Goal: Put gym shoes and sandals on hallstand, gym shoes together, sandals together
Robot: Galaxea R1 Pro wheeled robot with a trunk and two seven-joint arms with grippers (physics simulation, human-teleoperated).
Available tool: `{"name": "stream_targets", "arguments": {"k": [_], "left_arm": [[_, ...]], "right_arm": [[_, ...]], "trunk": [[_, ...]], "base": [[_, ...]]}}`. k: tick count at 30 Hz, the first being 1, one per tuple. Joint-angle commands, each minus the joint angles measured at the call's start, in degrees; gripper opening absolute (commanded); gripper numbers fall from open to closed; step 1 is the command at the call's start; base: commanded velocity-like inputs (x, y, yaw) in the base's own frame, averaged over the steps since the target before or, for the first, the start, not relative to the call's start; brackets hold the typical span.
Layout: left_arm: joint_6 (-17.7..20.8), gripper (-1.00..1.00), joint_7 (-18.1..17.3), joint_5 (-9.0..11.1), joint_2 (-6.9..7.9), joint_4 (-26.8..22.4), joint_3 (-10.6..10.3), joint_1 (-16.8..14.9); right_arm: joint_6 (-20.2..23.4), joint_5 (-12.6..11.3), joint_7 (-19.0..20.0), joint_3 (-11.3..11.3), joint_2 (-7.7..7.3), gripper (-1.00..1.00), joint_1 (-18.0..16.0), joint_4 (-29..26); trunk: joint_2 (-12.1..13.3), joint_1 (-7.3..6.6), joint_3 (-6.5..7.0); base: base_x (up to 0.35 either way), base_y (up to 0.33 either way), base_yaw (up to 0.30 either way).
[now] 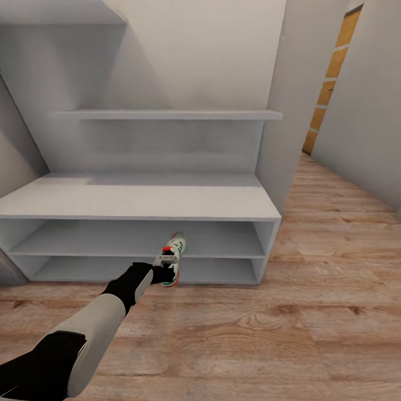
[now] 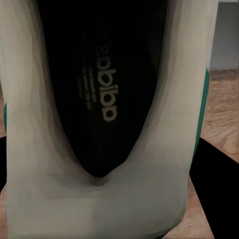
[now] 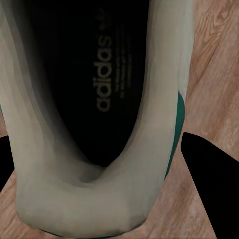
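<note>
While the left arm reaches toward the hallstand, its left gripper is closed around a gym shoe, held off the corridor floor before the open shelf levels. At the right wrist, a second gym shoe sits between the right gripper's fingers; actual grip cannot be told.

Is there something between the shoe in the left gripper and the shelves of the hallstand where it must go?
Nothing visible stands in the way. In the head view the left gripper holds a gym shoe just in front of the hallstand, about level with its two low shelves. Both shelves look bare, and their open fronts face the shoe.
</note>
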Motion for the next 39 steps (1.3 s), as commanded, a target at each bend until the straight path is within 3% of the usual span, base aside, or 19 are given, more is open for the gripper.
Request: {"name": "stream_targets", "arguments": {"k": [1,16,39], "left_arm": [[0.30,-1.00,0.10,0.51,0.05,-0.07,-0.35,-0.02],[0.26,-1.00,0.10,0.51,0.05,-0.06,-0.26,0.00],[0.23,-1.00,0.10,0.51,0.05,-0.08,-0.26,-0.02]], "right_arm": [[0.25,0.48,0.12,-0.04,0.01,-1.00,-0.05,-0.04],[0.27,0.46,0.12,-0.04,0.01,-1.00,-0.05,-0.04],[0.27,0.45,0.12,-0.04,0.01,-1.00,-0.05,-0.04]], "trunk": [[-0.02,0.02,-0.05],[-0.02,0.02,-0.05],[-0.02,0.02,-0.05]], "base": [[0.338,-0.087,0.000],[0.341,-0.007,0.000],[0.193,0.000,0.000]]}}
